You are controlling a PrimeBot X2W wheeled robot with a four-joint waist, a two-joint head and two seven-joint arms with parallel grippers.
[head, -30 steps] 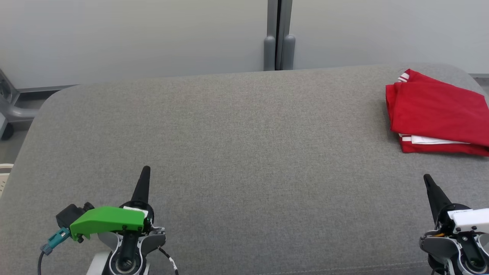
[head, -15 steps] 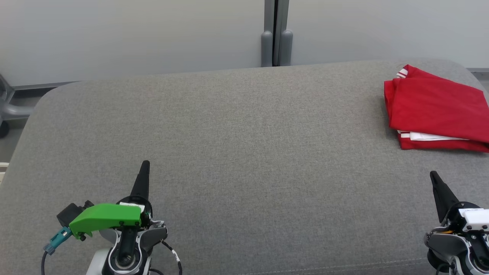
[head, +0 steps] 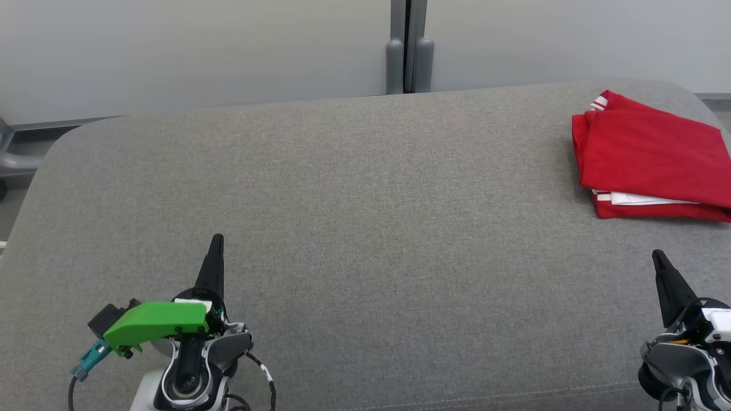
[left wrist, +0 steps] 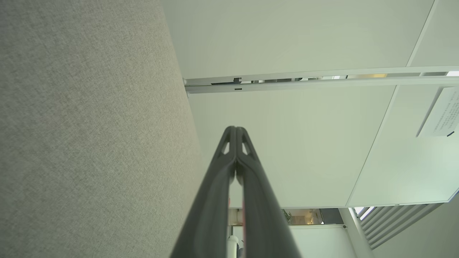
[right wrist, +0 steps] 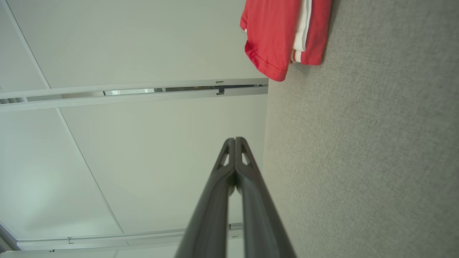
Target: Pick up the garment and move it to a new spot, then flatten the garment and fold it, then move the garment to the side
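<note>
The garment [head: 651, 154] is red with white stripes, folded into a flat stack at the far right of the grey fabric surface [head: 365, 228]. The right wrist view shows the garment [right wrist: 283, 32] at its top, lying on the surface near its edge. My left gripper [head: 216, 242] is low at the left, shut and empty; in its own view the left gripper [left wrist: 236, 129] has its tips pressed together. At the lower right, well short of the garment, my right gripper [head: 658, 257] is likewise shut and empty, and the right gripper [right wrist: 235, 140] points past the surface's edge.
A pale wall with a grey vertical post [head: 406, 51] stands behind the surface. A grey frame piece [head: 14, 160] lies off the surface's left end. Wide bare fabric lies between the two grippers.
The whole head view has shifted: the camera has tilted, so the surface and garment sit a little higher and further left in frame. Neither gripper has opened, and the garment lies as before.
</note>
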